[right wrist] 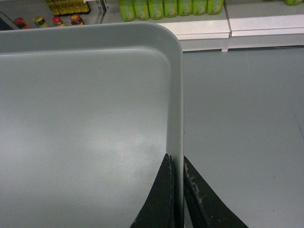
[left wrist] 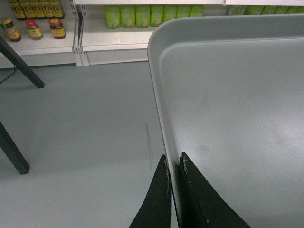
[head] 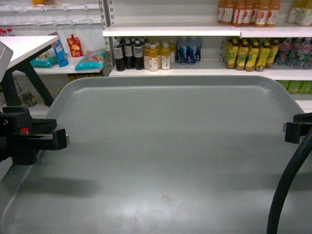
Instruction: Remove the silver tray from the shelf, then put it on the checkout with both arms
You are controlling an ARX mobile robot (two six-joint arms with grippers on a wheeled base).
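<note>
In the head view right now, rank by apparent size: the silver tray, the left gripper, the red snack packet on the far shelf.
1. silver tray, fills most of the view
2. left gripper, clamped on the tray's rim
3. red snack packet, smallest, though it is far off, so true size is unsure

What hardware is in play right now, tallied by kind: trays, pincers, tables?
silver tray: 1
Pincers, left pincer and right pincer, each clamped on a tray rim: 2
checkout: 1
Total: 4
</note>
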